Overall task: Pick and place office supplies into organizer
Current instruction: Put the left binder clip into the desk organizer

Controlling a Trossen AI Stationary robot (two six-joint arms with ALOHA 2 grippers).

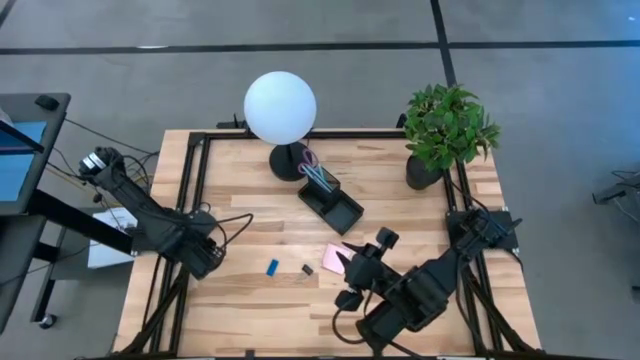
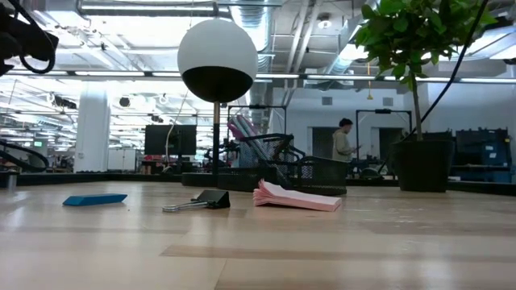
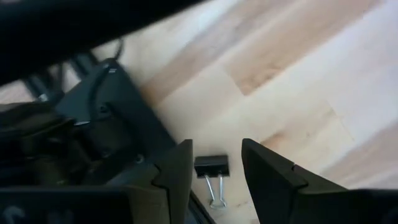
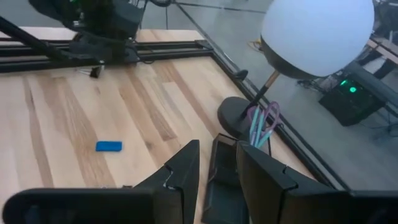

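Currently I find the left pincer [image 1: 205, 258] moving above the left side of the desk [image 1: 250, 315], near its rail. Its fingers [image 3: 177, 177] stand partly apart with nothing between them. Its wrist view shows a black clip [image 3: 211, 167] with wire handles on the wood just beyond the fingertips; I cannot tell which clip this is.

Moving right, the tiny blue block [image 1: 272, 267] lies flat in the front middle of the desk, its long axis slightly tilted from the front-to-back line. Just beside it to the right lies the tiny black clip [image 1: 307, 269]; in the low view its wire handles point toward the block. Next comes the pink sticky-note pad [image 1: 337, 256], lying flat, turned diagonally to the desk edges.

Behind these, the organizer [image 1: 335, 205] sits just beside the round lamp base [image 1: 288, 162], its long axis running diagonally from back left to front right. The teal and purple pens [image 1: 318, 173] and the purple-handled scissors [image 4: 268, 118] stand in its taller section at the lamp end, leaning. I see nothing in the lower tray.

The right pincer [image 1: 350, 262] hangs over the front-right corner of the pad, fingers narrowly apart, gripping nothing I can see.

A potted plant [image 1: 447, 130] occupies the back right corner. Bare wood lies open along the front and left centre. Beyond the desk, a person [image 2: 345, 141] stands in a lit workshop hall.
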